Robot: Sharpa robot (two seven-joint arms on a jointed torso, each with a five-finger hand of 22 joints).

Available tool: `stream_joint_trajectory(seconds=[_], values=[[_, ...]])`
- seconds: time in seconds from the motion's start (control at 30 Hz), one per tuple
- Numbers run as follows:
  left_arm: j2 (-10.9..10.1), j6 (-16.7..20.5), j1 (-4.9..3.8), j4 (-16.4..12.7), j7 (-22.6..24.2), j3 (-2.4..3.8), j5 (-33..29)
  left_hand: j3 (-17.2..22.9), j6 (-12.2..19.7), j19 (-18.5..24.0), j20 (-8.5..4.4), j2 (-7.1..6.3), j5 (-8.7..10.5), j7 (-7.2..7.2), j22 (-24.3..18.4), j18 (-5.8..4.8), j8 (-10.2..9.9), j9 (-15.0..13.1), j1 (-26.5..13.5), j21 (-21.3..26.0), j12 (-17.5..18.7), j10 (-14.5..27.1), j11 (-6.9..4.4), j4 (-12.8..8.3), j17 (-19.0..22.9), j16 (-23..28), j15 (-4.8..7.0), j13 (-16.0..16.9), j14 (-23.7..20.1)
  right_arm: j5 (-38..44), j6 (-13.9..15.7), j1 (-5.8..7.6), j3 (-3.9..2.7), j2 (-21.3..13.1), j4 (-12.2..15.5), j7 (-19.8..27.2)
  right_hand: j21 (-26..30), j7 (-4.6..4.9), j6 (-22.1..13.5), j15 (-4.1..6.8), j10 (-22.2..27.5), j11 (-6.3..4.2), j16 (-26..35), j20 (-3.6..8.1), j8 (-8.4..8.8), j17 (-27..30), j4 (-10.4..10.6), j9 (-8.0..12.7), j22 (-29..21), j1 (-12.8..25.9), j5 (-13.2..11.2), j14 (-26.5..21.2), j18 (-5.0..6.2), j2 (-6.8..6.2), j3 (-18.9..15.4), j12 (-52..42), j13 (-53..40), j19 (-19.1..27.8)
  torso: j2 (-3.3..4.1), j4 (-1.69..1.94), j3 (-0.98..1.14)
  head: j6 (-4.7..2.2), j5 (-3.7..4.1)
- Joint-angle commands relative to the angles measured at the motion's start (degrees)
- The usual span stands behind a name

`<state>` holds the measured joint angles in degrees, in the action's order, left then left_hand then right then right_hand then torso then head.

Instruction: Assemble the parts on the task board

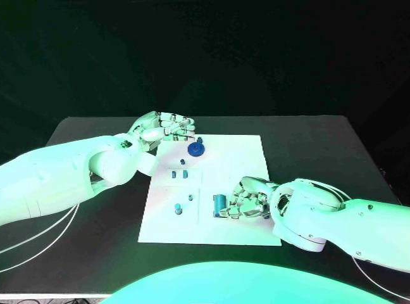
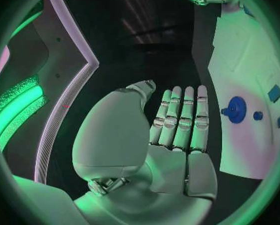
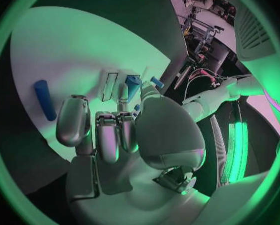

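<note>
Task board (image 1: 232,190) lies mid-table. Left hand (image 1: 161,128) at its far left corner, fingers straight and together, holding nothing; round blue part (image 1: 196,149) just beside. Right hand (image 1: 244,198) over near right area, fingers curled; grip uncertain. Blue cylinder part (image 1: 221,202) beside it.

Task board (image 1: 232,183): white, plain. Table (image 1: 351,158): black, no pattern. Round part (image 1: 196,149): dark blue. Cylinder part (image 1: 221,202): lighter blue. Small parts (image 1: 178,208): blue. Left robot hand (image 1: 161,130) and right robot hand (image 1: 243,199): silver. Arms: white.
</note>
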<state>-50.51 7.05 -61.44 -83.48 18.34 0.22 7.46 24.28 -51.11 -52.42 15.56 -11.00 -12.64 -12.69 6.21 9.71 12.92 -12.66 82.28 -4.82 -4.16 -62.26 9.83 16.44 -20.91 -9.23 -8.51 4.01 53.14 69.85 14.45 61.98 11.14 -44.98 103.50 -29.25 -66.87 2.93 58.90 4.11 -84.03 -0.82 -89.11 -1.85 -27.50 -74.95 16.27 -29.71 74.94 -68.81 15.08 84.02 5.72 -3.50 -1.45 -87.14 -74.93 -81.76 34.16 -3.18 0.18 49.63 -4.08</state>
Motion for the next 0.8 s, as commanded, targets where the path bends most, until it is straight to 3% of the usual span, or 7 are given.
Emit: stream_joint_trajectory(seconds=[0.03,0.47,0.8], values=[[0.04,-0.78,0.0,-0.11,0.32,0.03,-0.27,-0.4,-0.08,-0.24,0.03,-0.05,-0.2,-0.16,-0.1,0.8,-0.32,0.08,-0.41,0.21,0.07,0.32,0.18,0.07,-0.07,0.35,0.04,0.06,0.28,-0.12,-1.24,-0.09,0.01,0.0,-0.08,0.98,0.16,-0.04,-0.43,0.51,-4.4,-0.41,-0.18,0.15,0.18,-12.73,-0.03,0.06,0.61,-0.43,0.22,5.5,-1.06,0.03,0.32,0.02,-12.55,-0.34,0.01,0.08,-0.02,0.03,0.0],[0.01,-0.77,0.01,-0.16,0.3,0.03,-0.26,-0.4,-0.08,-0.24,0.03,-0.05,-0.2,-0.16,-0.1,0.8,-0.32,0.08,-0.41,0.21,0.07,0.32,0.18,0.07,-0.07,0.35,0.04,0.06,0.28,0.88,-0.92,-0.24,0.01,1.27,-1.76,-0.87,-0.07,-0.18,-0.24,0.61,-4.48,-0.53,-0.24,0.22,0.44,-12.94,0.02,0.25,0.9,-2.05,0.28,5.55,-1.11,0.71,1.86,-0.08,-12.67,-0.49,-0.02,0.12,-0.08,0.17,-0.05],[-0.07,-0.73,0.01,-0.18,0.29,0.02,-0.26,-0.4,-0.08,-0.24,0.03,-0.05,-0.2,-0.16,-0.1,0.8,-0.32,0.08,-0.41,0.21,0.07,0.32,0.18,0.07,-0.07,0.35,0.04,0.06,0.28,2.67,1.95,-0.33,0.01,1.31,-2.1,-1.2,-0.09,-0.23,-0.12,0.69,-4.52,-0.6,-0.25,0.3,0.72,-12.98,0.32,0.45,1.03,-2.85,0.36,5.55,-1.13,1.01,3.41,-0.11,-12.73,-0.56,-0.01,0.04,-0.03,0.1,-0.08]])
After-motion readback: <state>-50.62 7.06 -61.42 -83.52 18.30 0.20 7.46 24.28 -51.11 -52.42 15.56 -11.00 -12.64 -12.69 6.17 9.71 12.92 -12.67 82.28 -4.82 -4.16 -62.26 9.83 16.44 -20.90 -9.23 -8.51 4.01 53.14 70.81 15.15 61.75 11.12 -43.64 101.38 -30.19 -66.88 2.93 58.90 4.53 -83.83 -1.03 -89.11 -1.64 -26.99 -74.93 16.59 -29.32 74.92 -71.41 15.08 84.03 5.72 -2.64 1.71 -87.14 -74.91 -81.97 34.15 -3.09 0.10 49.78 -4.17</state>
